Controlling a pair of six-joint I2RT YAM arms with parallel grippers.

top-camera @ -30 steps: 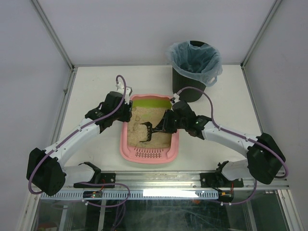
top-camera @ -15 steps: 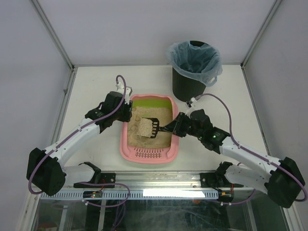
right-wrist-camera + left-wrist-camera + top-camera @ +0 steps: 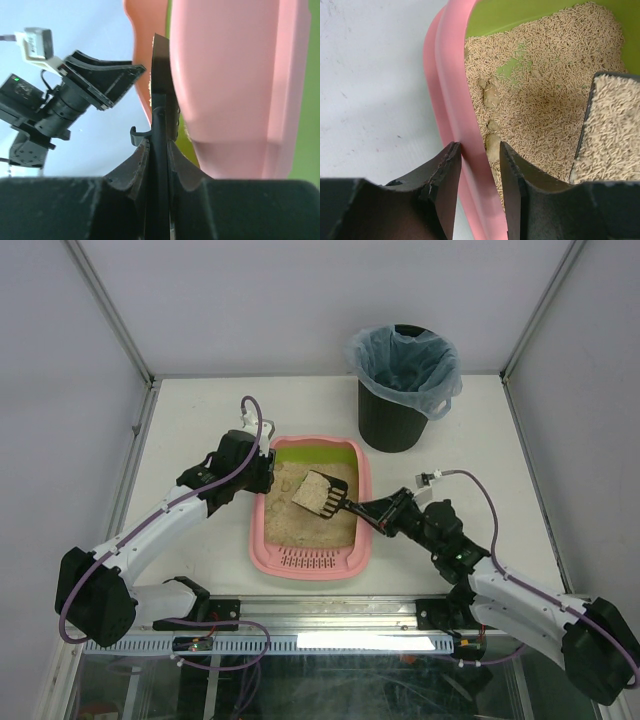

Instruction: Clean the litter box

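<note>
The pink litter box point(image 3: 305, 565) with lime-green inner wall and beige litter sits mid-table. My left gripper point(image 3: 262, 472) is part open around its left rim point(image 3: 450, 100), one finger outside and one inside over the litter. My right gripper point(image 3: 388, 516) is shut on the handle of the black slotted scoop point(image 3: 322, 494), which is raised over the box and heaped with litter. In the left wrist view the loaded scoop point(image 3: 612, 130) shows at the right, and brownish clumps point(image 3: 491, 94) lie in the litter. In the right wrist view the scoop handle point(image 3: 159, 150) runs between my fingers beside the pink wall point(image 3: 225, 75).
A black cylindrical bin point(image 3: 400, 390) with a pale blue bag stands at the back right of the table. Metal frame posts edge the table on both sides. The arm bases sit on the rail at the near edge.
My right arm has drawn back to the right and lifted the scoop out of the litter, now loaded. My left gripper has stayed on the rim.
</note>
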